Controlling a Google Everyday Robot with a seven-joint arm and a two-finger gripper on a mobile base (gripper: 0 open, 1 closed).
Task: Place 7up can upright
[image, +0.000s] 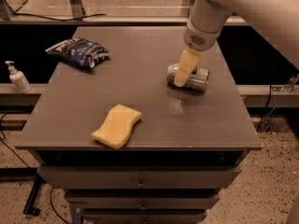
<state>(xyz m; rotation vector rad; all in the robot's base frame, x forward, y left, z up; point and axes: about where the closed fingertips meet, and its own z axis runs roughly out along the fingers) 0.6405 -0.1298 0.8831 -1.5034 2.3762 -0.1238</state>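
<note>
The 7up can [198,78] lies on its side on the dark grey table [210,125], right of the middle, with its long axis running left to right. My gripper [181,79] hangs from the white arm that comes in from the upper right. It reaches down onto the left part of the can and leaves its left end showing. The can's right half shows silvery with a dark band. Its top and pull tab are hidden.
A blue snack bag [77,52] lies at the table's far left. A yellow sponge [117,126] lies near the front left. A white pump bottle [17,78] stands on a ledge left of the table. Drawers sit below the tabletop.
</note>
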